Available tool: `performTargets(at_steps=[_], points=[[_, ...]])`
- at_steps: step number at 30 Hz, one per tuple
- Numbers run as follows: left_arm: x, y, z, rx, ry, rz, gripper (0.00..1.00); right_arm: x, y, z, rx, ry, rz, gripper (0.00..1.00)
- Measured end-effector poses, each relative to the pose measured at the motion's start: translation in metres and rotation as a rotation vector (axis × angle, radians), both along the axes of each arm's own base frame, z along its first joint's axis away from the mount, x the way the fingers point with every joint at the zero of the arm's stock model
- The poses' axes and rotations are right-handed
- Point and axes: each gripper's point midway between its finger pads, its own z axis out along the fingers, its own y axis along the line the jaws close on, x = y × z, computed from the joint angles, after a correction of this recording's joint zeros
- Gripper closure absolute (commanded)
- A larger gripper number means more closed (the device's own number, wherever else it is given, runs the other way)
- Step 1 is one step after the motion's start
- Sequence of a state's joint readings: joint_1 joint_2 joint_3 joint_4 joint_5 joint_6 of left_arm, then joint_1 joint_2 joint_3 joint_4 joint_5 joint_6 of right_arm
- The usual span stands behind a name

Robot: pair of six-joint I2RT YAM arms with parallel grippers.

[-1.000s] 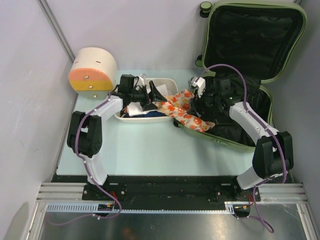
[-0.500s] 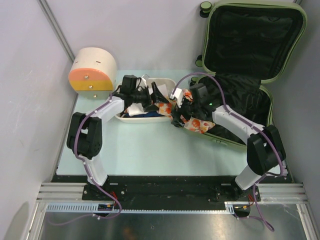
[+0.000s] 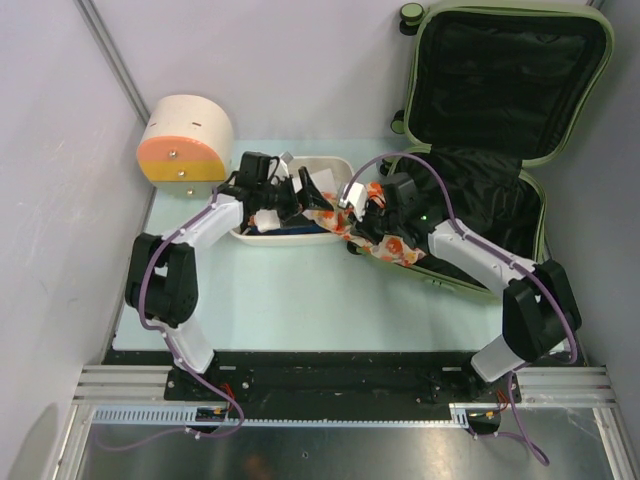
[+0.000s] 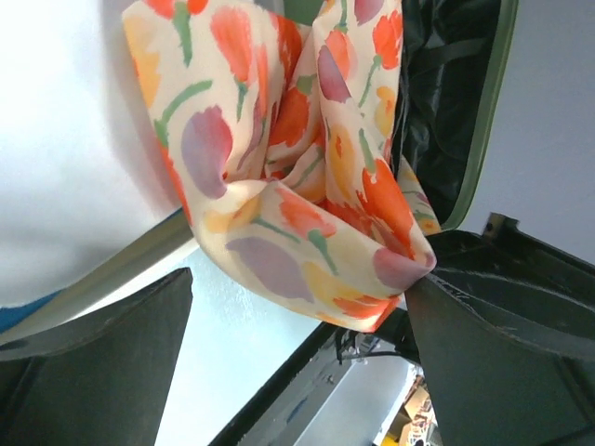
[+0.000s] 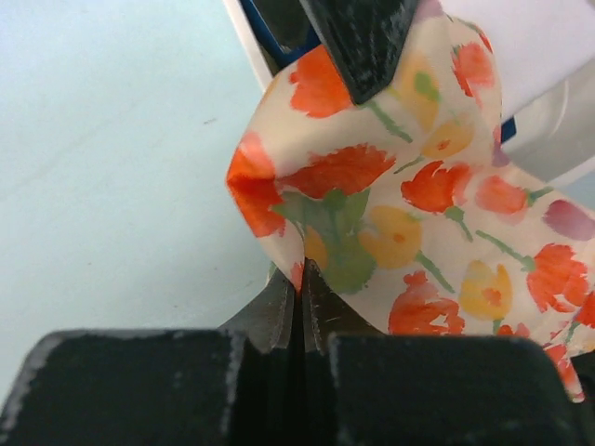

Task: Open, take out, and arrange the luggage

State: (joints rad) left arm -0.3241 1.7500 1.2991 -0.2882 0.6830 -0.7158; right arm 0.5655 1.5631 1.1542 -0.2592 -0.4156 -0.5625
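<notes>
On the near part of the pale surface (image 3: pixel 300 290) I see no item set out, so I judge the task is about in the middle. A little further, my right fingers (image 5: pixel 271 321) are pressed together on the edge of a flowered cloth (image 5: pixel 372 204); the fold goes in between them, so I hold it. My left fingers (image 4: pixel 93 372) stand wide apart with the same cloth between them, and I cannot tell if either one touches it. The cloth stretches from the right end of the white tub (image 3: pixel 338 166), which has dark and blue things inside, to the front edge of the luggage (image 3: pixel 510 80). The luggage is at the far right of the surface, already open, its lid upright and the black lining showing. So the opening is done. What is left, I think, is to bring this cloth fully out, to check the lower half, which is too dark to read, and to put everything in order. At the far left stands a round cream box (image 3: pixel 185 135).
</notes>
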Motion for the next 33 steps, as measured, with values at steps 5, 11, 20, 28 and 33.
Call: performTargets(at_steps=[5, 11, 20, 28, 33], points=[[-0.007, 0.001, -0.006, 0.03, 0.031, 0.001, 0.0, -0.02, 0.01, 0.013, 0.027, -0.043, 0.095, 1.0], [-0.016, -0.018, 0.004, 0.03, 0.002, -0.061, 0.0, -0.035, 0.021, 0.012, 0.028, -0.057, 0.18, 1.0], [-0.009, -0.035, -0.008, 0.012, 0.033, -0.112, 1.0, -0.04, 0.022, 0.014, 0.025, -0.072, 0.204, 1.0], [0.022, -0.049, 0.052, -0.036, -0.226, -0.21, 1.0, -0.026, 0.015, 0.029, 0.087, -0.072, 0.114, 0.25], [0.064, -0.022, 0.077, 0.018, -0.387, -0.143, 1.0, 0.001, -0.014, 0.038, 0.15, -0.029, -0.041, 0.16]])
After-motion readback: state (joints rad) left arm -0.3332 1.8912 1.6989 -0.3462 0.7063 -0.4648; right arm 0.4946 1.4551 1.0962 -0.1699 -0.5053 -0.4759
